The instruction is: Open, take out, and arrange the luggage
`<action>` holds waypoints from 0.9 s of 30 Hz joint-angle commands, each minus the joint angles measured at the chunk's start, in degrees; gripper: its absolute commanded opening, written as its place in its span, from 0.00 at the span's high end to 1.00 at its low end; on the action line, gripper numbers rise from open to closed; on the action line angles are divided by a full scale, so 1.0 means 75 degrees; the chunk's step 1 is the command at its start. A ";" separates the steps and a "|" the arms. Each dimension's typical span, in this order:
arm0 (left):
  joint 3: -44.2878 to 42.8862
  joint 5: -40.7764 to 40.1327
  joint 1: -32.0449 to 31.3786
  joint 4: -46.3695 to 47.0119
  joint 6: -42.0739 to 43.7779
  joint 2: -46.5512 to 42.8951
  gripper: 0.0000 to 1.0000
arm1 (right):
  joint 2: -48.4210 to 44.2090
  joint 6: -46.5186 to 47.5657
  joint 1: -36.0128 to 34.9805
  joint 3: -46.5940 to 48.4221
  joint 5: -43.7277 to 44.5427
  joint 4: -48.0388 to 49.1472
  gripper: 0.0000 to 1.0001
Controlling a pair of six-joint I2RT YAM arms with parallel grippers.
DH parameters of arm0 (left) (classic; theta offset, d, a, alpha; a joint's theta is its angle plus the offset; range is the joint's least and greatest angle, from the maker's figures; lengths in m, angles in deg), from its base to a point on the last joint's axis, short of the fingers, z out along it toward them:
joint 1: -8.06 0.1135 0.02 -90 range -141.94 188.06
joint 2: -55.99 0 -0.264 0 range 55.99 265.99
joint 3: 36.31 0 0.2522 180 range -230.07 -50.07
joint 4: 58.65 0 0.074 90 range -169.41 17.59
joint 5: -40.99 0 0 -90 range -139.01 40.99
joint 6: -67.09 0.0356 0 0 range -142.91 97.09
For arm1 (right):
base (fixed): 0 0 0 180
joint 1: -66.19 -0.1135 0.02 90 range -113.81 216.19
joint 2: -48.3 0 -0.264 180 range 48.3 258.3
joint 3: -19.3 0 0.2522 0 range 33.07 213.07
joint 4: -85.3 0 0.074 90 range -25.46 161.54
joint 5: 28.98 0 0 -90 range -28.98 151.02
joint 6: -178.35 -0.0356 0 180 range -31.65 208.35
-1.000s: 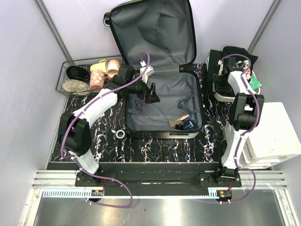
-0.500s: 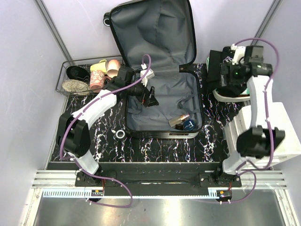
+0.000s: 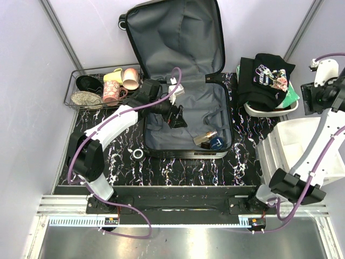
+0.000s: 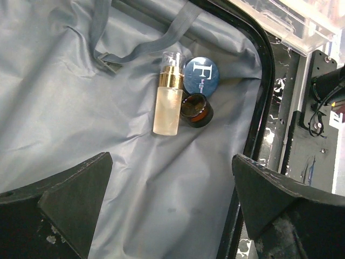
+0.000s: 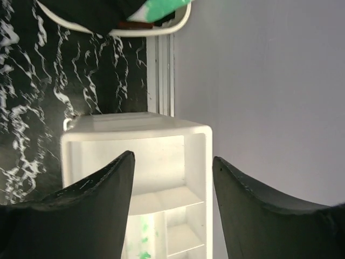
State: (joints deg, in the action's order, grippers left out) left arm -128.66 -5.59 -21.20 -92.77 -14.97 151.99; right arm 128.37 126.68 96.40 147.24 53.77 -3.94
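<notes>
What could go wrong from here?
The bottle, jar and blue tin lie bunched together, so the open left gripper may nudge or pinch the jar when closing on the bottle.
The loose strap lies close by and could get caught too.
The right gripper hangs open near the bin and the wall; a wide swing might hit either.

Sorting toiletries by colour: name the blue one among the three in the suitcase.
The round flat tin with a white letter on its lid. The bottle beside it is frosted with a gold collar, the jar brown.
</notes>
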 commanded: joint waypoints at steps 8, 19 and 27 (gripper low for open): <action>-0.0221 0.0293 -0.0049 0.0090 0.0323 -0.0309 0.01 | 0.0363 0.1136 0.0354 -0.1510 -0.0194 -0.1739 0.33; -0.0396 0.0223 -0.0025 -0.0203 0.0569 -0.0285 0.01 | 0.0234 0.0714 0.0342 -0.2729 -0.0276 -0.1385 0.34; -0.0772 0.0234 -0.0013 -0.0485 0.0558 0.0007 0.01 | -0.0140 0.0807 0.0342 -0.2275 -0.0241 -0.2052 0.26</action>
State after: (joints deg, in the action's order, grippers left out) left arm -130.78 -4.83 -21.61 -96.86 -11.51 151.99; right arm 131.26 131.64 98.83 124.77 52.09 -4.86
